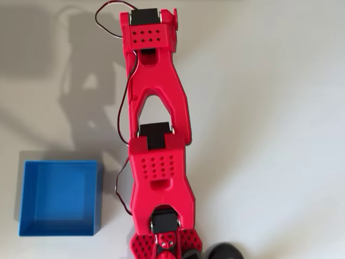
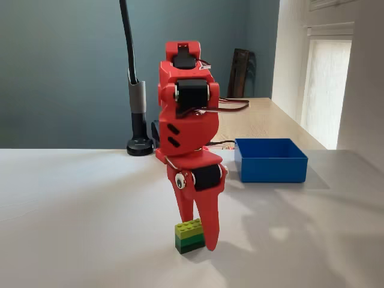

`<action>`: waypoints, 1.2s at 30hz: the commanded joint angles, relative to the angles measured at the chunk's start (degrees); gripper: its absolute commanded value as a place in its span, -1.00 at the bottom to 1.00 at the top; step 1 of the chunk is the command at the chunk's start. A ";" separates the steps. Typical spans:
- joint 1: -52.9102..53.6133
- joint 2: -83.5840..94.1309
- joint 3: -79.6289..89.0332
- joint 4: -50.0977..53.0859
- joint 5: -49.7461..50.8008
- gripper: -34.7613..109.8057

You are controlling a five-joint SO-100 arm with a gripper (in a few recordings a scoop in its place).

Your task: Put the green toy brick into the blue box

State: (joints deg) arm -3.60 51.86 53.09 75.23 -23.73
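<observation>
White tabletop runs under everything, with a grey-blue wall behind in the fixed view; your gripper [image 2: 201, 231] hangs tip-down over the brick [image 2: 189, 236], one finger behind it, the other against its right side, tips at the table. Whether the fingers pinch the brick or only flank it, you cannot tell from here. Judge the step as the grasp; close squarely on the brick's flat sides, confirm it lifts with the fingers, and only then swing. The box [image 2: 271, 168] sits well apart, back and to the right in that view, left of the arm in the overhead view [image 1: 60, 227]; clear its wall before releasing. A black lamp stand [image 2: 139, 144] rises behind the arm; nothing lies between brick and box.
</observation>
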 commanded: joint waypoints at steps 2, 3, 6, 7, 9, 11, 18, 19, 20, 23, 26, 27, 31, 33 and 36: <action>-0.18 -0.26 -5.98 1.23 -0.97 -0.21; -0.09 -0.70 -6.42 1.23 -1.05 -0.21; 0.18 -2.11 -7.65 1.23 -1.05 -0.29; 0.35 -2.55 -8.17 1.23 -1.05 -0.38; 0.44 -3.25 -9.14 1.23 -0.88 -0.52; 0.53 -3.52 -9.76 1.23 -0.62 -0.52; 0.62 -2.99 -10.20 1.23 -0.09 -0.52; 0.62 -2.90 -10.11 1.23 -0.09 -0.52; 0.62 -2.90 -10.02 1.23 0.00 -0.52; 0.62 -2.81 -9.58 1.76 0.53 -0.52; 0.53 -2.72 -9.32 3.34 2.02 -0.52; 0.26 -2.72 -9.05 3.96 2.37 -0.52; -0.97 -2.20 -8.96 6.86 3.96 -0.52; -2.29 0.44 -10.02 8.61 4.83 -0.52; -4.04 6.59 -9.23 8.88 5.27 -0.52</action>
State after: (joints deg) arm -4.66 46.93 45.97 82.53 -18.28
